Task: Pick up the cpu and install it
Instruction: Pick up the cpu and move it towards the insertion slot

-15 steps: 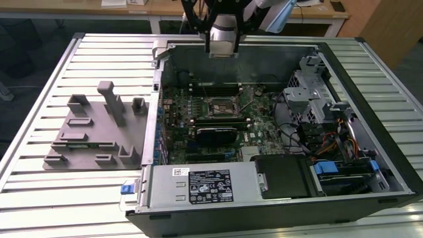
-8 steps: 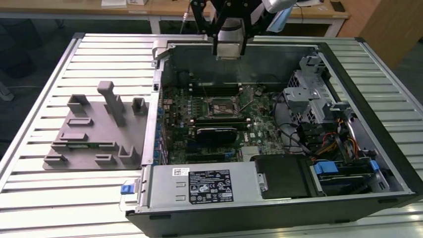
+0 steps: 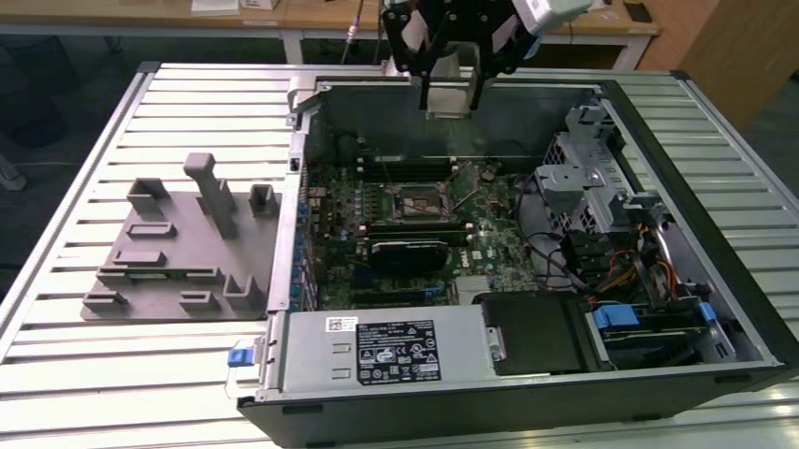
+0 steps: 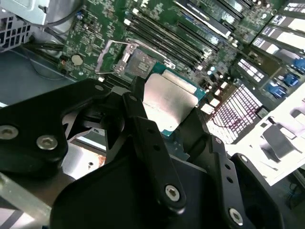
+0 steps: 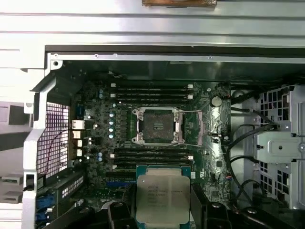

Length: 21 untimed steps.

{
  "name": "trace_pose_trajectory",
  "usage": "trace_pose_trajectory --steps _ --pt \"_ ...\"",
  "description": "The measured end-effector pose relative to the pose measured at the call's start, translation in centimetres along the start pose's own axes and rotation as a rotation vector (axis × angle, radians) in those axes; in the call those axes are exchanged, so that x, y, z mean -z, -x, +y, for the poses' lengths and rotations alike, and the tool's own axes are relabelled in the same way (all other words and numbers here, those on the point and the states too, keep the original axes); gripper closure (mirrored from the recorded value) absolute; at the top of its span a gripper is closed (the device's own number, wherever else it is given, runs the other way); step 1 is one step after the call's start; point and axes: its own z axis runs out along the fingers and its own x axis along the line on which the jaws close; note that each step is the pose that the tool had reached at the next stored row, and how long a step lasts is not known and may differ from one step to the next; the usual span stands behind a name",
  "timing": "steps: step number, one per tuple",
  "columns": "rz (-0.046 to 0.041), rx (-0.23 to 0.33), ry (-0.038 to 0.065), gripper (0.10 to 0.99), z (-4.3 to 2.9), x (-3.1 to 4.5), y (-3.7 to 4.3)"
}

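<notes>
One gripper (image 5: 163,191) pinches the cpu (image 5: 163,205) flat between its fingers. The open motherboard socket (image 5: 157,126) sits below, beyond the fingertips, well apart.

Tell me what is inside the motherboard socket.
Nothing: the socket shows its bare contact bed. The cpu sits in the gripper, covering the board beneath it.

You have one cpu (image 5: 162,198), one gripper (image 3: 450,98), one open computer case (image 3: 736,281), one motherboard socket (image 5: 156,125), one grey fixture tray (image 3: 163,253), one power supply (image 3: 374,351) and two banks of memory slots (image 5: 151,90).
</notes>
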Motion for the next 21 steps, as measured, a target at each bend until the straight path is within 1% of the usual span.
trace_pose_trajectory --steps 2,7,14,21 --pt "0.0002 0.000 0.000 0.545 -0.01 -0.35 0.27" --pt "0.0002 0.000 0.000 0.545 -0.05 -1.26 0.53" --pt "0.0003 0.000 0.000 0.545 -0.06 -2.53 0.70" --pt "0.0002 0.000 0.000 0.545 0.14 -3.81 0.78"
